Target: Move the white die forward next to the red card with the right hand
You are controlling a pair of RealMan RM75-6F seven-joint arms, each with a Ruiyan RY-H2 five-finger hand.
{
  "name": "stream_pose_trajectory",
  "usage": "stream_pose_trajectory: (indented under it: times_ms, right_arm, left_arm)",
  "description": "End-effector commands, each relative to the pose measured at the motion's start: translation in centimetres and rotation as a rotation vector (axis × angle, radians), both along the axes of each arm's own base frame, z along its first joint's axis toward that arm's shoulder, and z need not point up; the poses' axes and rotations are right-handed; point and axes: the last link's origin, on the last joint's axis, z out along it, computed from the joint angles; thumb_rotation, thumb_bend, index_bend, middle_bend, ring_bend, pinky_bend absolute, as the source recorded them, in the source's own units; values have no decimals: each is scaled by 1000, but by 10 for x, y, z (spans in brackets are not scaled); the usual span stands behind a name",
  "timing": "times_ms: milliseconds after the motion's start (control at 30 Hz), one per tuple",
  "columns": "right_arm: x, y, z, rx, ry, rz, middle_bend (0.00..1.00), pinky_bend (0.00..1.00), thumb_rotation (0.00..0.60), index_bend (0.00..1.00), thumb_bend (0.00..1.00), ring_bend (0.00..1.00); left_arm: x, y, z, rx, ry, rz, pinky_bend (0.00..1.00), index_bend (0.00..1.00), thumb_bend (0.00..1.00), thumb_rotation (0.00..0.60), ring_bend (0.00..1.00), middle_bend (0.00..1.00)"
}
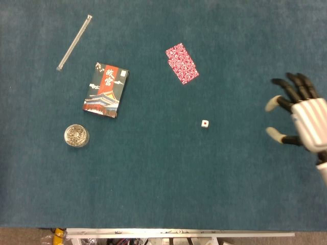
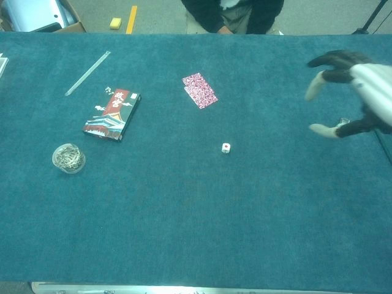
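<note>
A small white die (image 1: 204, 123) (image 2: 226, 147) with a red pip on top lies on the teal cloth near the middle. Beyond it and a little to the left lies the red patterned card (image 1: 182, 63) (image 2: 199, 90), flat and angled. My right hand (image 1: 299, 116) (image 2: 352, 92) hovers at the right side, well to the right of the die, its fingers spread and nothing in them. The left hand is in neither view.
A dark card box (image 1: 106, 90) with a red stripe, a round clear dish (image 1: 76, 136) of small metal bits and a long clear rod (image 1: 74, 42) lie at the left. A small pale green object (image 2: 342, 122) peeks from behind my right hand. A person sits beyond the far edge.
</note>
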Motion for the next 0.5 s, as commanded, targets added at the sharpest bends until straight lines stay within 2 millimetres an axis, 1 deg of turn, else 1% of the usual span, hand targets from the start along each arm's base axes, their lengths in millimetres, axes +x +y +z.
stream_pose_trajectory:
  times_ms: [33, 133, 267, 500]
  right_arm:
    - [19, -19, -20, 70, 31, 36, 189, 0, 600, 472, 171, 0]
    - [29, -30, -35, 109, 45, 46, 189, 0, 600, 471, 170, 0]
    - [44, -43, -60, 167, 68, 60, 189, 0, 600, 472, 170, 0]
    - [60, -56, -92, 220, 124, 72, 189, 0, 600, 472, 170, 0]
  left_arm:
    - [0, -1, 0, 0, -1, -1, 109, 290, 392, 600, 143, 216]
    - [0, -2, -1, -3, -2, -1, 109, 290, 393, 600, 143, 216]
    - [0, -3, -2, -6, -6, -3, 109, 290, 393, 600, 143, 216]
    - [-2, -6, -1, -3, -11, 4, 109, 290, 393, 600, 143, 216]
